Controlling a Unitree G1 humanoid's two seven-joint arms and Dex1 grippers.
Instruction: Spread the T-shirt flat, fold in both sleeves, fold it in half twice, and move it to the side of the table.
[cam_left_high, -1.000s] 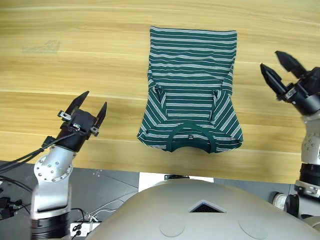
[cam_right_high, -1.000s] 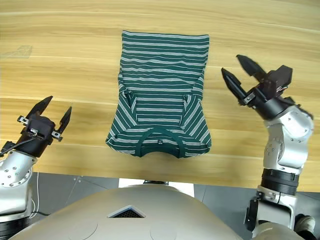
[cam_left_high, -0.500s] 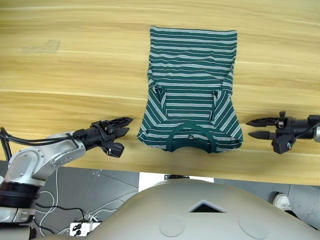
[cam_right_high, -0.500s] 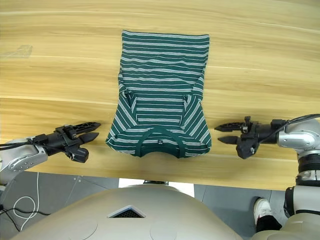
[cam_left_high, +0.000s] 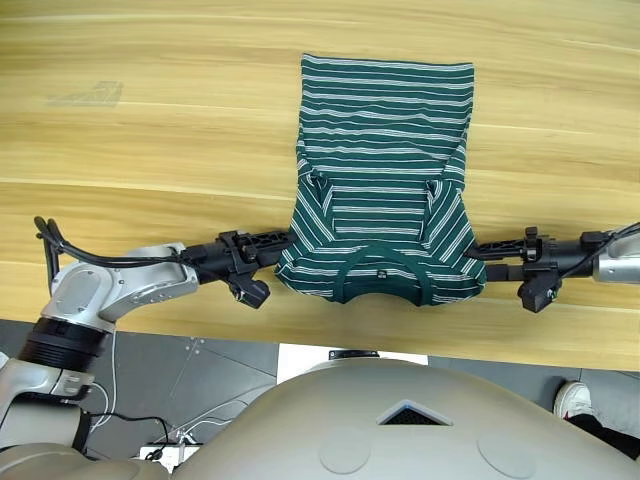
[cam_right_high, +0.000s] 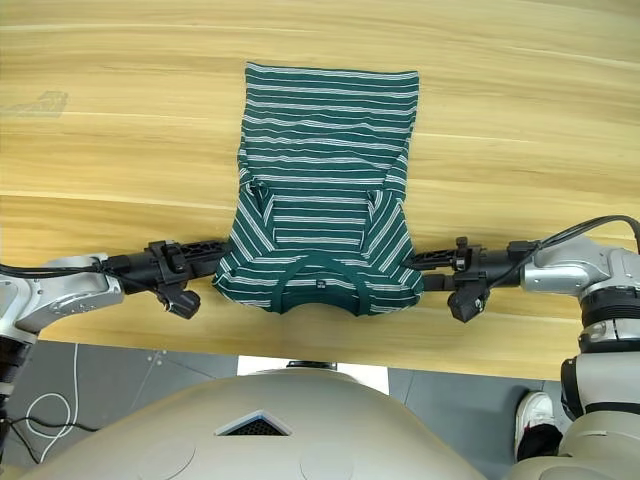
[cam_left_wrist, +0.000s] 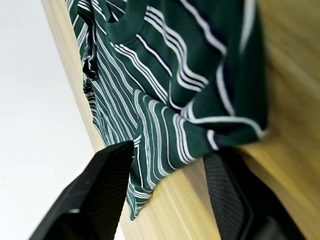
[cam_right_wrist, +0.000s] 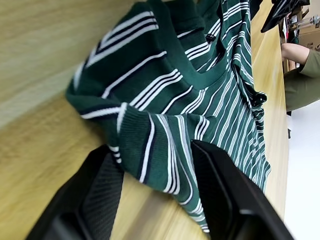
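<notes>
The left gripper (cam_left_high: 274, 241) lies low and level over the wooden table (cam_left_high: 150, 130). Its two fingers are parted around the near left shoulder corner (cam_left_high: 293, 268) of the green striped T-shirt (cam_left_high: 385, 170), and nothing is pinched yet. The shirt lies flat mid-table with its sleeves already tucked in, the collar (cam_left_high: 380, 268) towards the robot and the hem at the far end. The right gripper (cam_left_high: 474, 254) mirrors the left at the right shoulder corner (cam_left_high: 468, 282): its fingers are apart with cloth in the gap, not clamped.

The step in hand looks like the first half fold, bringing the collar end over to the hem. To do it well, each lower finger should slide along the wood until every layer sits between the pads, the tucked sleeve included. A shallow bite would likely take only the top layer and let the sleeve spill out. Both grippers should close together, lift just clear and travel forward at the same pace, so the near edge lands square on the hem.
</notes>
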